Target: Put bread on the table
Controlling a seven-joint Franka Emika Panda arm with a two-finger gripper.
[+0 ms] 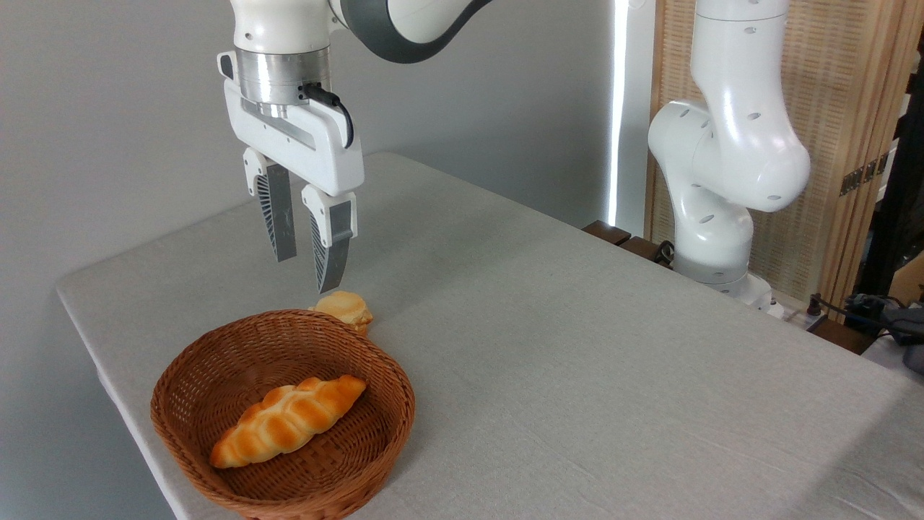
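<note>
1. We see the bread (pixel 287 420), a long braided golden-orange loaf with glossy bumps, lying inside the round brown wicker basket (pixel 189 375) near the front left corner of the table (pixel 577 347).
2. We find the loaf set diagonally across the woven basket floor, its lower tapered end toward the front left and its upper end toward the right part of the rim.
3. We see the gripper (pixel 307 271) hanging in the air above the table, behind the basket, pointing downward with its two ribbed fingers (pixel 278 217) fully parted and nothing between them; it is released and empty.
4. We note that the gripper touches neither the loaf nor the basket; it sits well above both.
5. We spot a small pale round bun (pixel 343 308) resting on the grey cloth just behind the basket's far rim, almost directly beneath the tip of the finger on the right.
6. We cannot tell whether the bun touches the basket's rim, since the rim hides its lower edge.
7. We see the white arm (pixel 729 159) rising from its base at the right edge of the table and arching out of view at the top, coming back down at the wrist above the gripper.
8. We see a plain grey wall behind the table and a slatted wooden screen (pixel 859 108) at the far right.
</note>
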